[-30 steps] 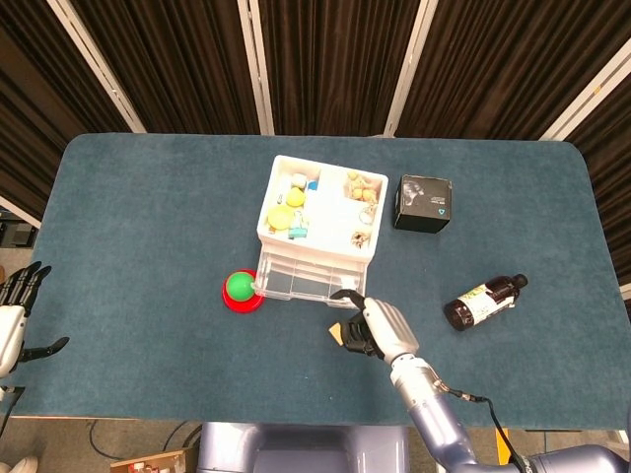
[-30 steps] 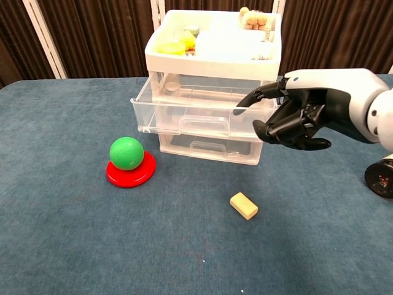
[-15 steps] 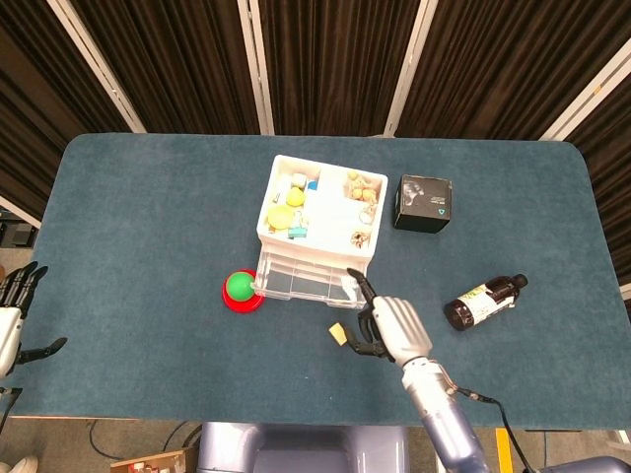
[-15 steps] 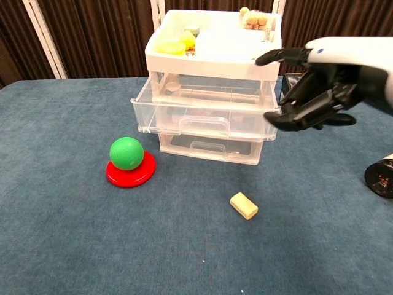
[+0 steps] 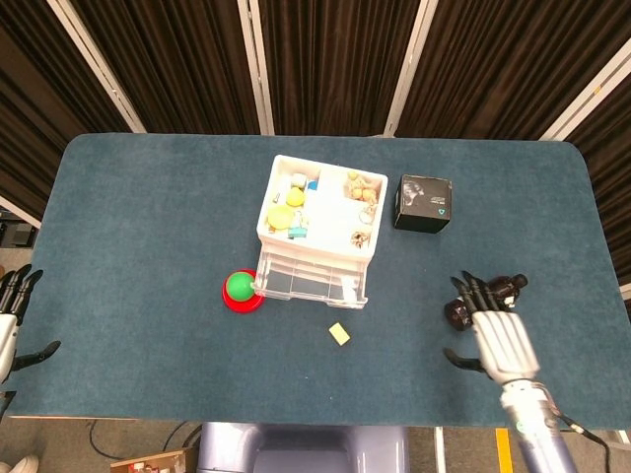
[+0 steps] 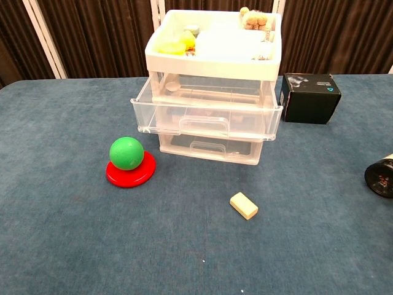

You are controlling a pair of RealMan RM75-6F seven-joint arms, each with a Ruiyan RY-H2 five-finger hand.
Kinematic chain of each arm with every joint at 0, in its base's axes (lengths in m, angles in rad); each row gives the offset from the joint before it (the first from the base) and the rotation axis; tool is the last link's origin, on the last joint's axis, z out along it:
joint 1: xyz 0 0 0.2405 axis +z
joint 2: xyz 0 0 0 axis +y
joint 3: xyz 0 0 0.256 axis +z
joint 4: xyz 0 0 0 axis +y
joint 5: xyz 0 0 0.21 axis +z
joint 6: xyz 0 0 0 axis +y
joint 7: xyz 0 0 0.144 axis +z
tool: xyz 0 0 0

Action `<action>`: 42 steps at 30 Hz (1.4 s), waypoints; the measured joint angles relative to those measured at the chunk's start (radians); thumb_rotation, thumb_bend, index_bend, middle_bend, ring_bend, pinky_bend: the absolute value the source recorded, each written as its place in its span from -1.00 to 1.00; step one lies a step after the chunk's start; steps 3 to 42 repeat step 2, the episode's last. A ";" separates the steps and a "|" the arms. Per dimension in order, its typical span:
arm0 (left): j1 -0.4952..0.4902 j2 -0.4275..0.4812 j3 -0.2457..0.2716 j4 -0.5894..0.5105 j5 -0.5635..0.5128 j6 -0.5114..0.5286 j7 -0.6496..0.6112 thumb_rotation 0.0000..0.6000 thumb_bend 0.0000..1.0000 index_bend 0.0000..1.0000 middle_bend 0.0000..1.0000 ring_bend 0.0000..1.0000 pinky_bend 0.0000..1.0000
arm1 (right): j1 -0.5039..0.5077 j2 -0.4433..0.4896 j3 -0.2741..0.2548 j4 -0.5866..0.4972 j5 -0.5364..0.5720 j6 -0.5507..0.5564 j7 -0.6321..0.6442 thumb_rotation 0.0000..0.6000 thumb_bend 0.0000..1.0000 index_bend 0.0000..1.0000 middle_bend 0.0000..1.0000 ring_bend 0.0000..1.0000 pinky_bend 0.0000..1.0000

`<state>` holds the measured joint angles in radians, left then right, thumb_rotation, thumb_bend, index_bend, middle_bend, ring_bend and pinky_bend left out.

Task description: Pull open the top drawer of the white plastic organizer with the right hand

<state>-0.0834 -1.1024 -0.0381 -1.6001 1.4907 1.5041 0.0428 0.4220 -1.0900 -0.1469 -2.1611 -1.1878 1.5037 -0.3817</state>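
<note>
The white plastic organizer [image 5: 317, 222] [image 6: 212, 58] stands mid-table with small items in its top tray. Its clear top drawer [image 5: 311, 281] [image 6: 206, 118] sticks out toward me, pulled forward of the lower drawer [image 6: 209, 149]. My right hand [image 5: 501, 338] is open with fingers spread, far to the right of the organizer, over the near right of the table beside the brown bottle [image 5: 482, 300]. It touches nothing and does not show in the chest view. My left hand [image 5: 8, 320] hangs open off the table's left edge.
A green ball [image 5: 240, 286] [image 6: 126, 152] sits on a red disc [image 6: 129, 173] left of the drawer. A small tan block [image 5: 340, 334] [image 6: 244, 205] lies in front. A black box [image 5: 423, 203] [image 6: 309, 97] stands right of the organizer. The bottle's base [image 6: 381, 177] shows at the chest view's right edge.
My right hand has let go of the drawer front and swung away to the right, out of the chest view. The top drawer stays pulled out. The left hand barely moved.
</note>
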 measured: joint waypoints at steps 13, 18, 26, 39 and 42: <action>0.002 -0.007 -0.001 0.001 0.001 0.007 0.028 1.00 -0.98 -0.90 -1.00 -1.00 -0.84 | -0.039 0.007 -0.026 0.069 -0.043 0.011 0.033 1.00 -0.62 -1.00 -1.00 -1.00 -0.78; 0.002 -0.007 -0.001 0.001 0.001 0.007 0.028 1.00 -0.98 -0.90 -1.00 -1.00 -0.84 | -0.039 0.007 -0.026 0.069 -0.043 0.011 0.033 1.00 -0.62 -1.00 -1.00 -1.00 -0.78; 0.002 -0.007 -0.001 0.001 0.001 0.007 0.028 1.00 -0.98 -0.90 -1.00 -1.00 -0.84 | -0.039 0.007 -0.026 0.069 -0.043 0.011 0.033 1.00 -0.62 -1.00 -1.00 -1.00 -0.78; 0.002 -0.007 -0.001 0.001 0.001 0.007 0.028 1.00 -0.98 -0.90 -1.00 -1.00 -0.84 | -0.039 0.007 -0.026 0.069 -0.043 0.011 0.033 1.00 -0.62 -1.00 -1.00 -1.00 -0.78; 0.002 -0.007 -0.001 0.001 0.001 0.007 0.028 1.00 -0.98 -0.90 -1.00 -1.00 -0.84 | -0.039 0.007 -0.026 0.069 -0.043 0.011 0.033 1.00 -0.62 -1.00 -1.00 -1.00 -0.78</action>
